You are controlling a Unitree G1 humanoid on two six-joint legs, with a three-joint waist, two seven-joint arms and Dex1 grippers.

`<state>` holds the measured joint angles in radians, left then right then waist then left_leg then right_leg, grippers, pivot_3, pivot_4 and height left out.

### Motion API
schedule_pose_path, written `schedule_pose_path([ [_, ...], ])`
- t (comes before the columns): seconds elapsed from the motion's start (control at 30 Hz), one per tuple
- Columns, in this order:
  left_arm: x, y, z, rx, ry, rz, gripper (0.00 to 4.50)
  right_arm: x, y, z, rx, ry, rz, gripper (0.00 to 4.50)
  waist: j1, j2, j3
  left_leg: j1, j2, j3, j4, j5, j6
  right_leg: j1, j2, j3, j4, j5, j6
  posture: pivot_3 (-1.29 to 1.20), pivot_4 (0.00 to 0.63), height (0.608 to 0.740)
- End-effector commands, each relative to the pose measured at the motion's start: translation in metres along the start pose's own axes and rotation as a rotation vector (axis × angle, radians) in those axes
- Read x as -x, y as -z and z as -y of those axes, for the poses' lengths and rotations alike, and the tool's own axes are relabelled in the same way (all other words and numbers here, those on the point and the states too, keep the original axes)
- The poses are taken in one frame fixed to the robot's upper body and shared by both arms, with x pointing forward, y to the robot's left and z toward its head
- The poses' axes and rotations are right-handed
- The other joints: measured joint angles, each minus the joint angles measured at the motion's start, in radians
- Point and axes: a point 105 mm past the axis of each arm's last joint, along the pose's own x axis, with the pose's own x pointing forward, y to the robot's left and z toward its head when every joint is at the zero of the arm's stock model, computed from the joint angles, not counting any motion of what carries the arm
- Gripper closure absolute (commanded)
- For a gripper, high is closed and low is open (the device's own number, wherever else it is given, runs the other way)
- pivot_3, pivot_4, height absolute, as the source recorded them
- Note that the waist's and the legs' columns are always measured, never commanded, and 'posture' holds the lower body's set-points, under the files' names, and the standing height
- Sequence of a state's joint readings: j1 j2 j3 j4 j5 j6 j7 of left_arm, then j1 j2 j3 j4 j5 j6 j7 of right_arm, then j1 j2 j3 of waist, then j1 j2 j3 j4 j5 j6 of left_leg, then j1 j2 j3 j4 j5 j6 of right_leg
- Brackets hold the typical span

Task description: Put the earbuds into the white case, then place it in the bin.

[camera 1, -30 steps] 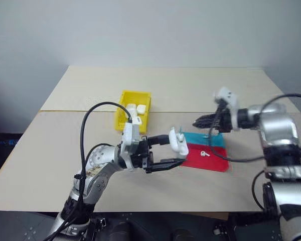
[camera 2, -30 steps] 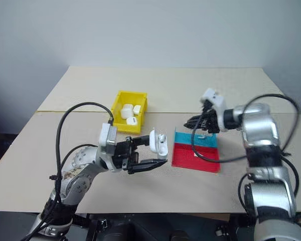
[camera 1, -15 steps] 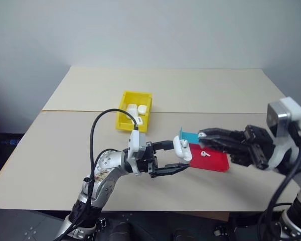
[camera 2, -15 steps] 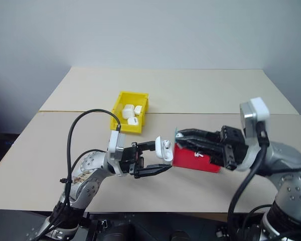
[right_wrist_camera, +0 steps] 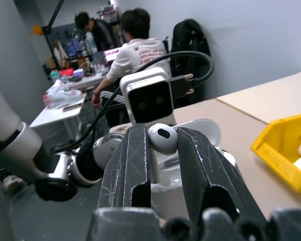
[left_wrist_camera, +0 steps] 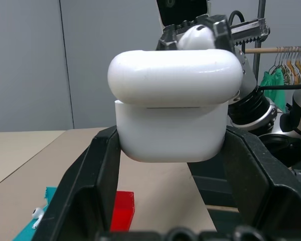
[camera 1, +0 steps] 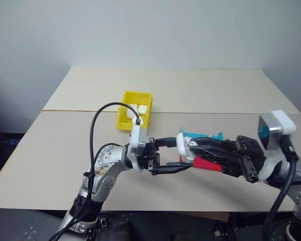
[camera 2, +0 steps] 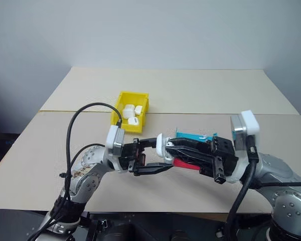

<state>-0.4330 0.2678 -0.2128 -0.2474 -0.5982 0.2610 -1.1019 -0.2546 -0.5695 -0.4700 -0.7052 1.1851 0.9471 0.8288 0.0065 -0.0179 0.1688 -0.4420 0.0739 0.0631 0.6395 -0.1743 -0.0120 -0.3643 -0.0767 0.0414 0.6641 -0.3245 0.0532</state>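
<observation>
The small glossy white rounded case [left_wrist_camera: 174, 108] is the landmark: it sits clamped between the two black fingers of the left gripper [camera 1: 176, 156], lid flipped back, raised above the table's front half. Touching its open mouth is the right gripper [right_wrist_camera: 163, 165], its jaws nearly closed on one tiny glossy white earbud [right_wrist_camera: 162, 138], bulb up, stem down between the fingers.

To seat it well, I judge the stem should line up with its socket before the right fingers let go, while the left grip holds the case steady; any tilt could make the bud skid off the rim.

Just behind the case lie a shallow red tray [camera 1: 210, 164] and a shallow cyan tray [camera 1: 205, 135], another earbud [left_wrist_camera: 37, 212] resting on the cyan one. Farther back stands the small bright yellow plastic bin [camera 1: 134, 116], look-alike white cases [camera 2: 130, 112] inside. All rest on a pale beige table [camera 1: 190, 90] before a plain grey wall [camera 1: 150, 30]. People [right_wrist_camera: 135, 45] sit at a cluttered desk in the room beyond.
</observation>
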Motion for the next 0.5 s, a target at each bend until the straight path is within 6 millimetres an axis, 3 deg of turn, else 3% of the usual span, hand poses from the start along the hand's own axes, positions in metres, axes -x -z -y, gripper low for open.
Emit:
schedule_pose_path([
  [0.03, -0.005, -0.014, 0.002, -0.032, 0.031, 0.041, 1.76, -0.001, -0.009, -0.006, 0.060, -0.016, 0.071, 3.89, 0.000, 0.000, 0.000, 0.000, 0.000, 0.000, 0.000, 0.000, 0.000, 0.000, 0.000, 0.000, 0.000, 0.000, 0.000, 0.00, 0.150, 0.740],
  [0.5, -0.008, -0.018, -0.002, -0.016, 0.034, 0.046, 1.76, -0.005, 0.003, -0.002, 0.130, 0.034, 0.122, 3.89, -0.001, 0.000, 0.000, 0.000, 0.000, -0.001, 0.000, 0.000, 0.000, 0.001, 0.000, -0.001, 0.000, 0.000, 0.000, 0.00, 0.150, 0.740],
])
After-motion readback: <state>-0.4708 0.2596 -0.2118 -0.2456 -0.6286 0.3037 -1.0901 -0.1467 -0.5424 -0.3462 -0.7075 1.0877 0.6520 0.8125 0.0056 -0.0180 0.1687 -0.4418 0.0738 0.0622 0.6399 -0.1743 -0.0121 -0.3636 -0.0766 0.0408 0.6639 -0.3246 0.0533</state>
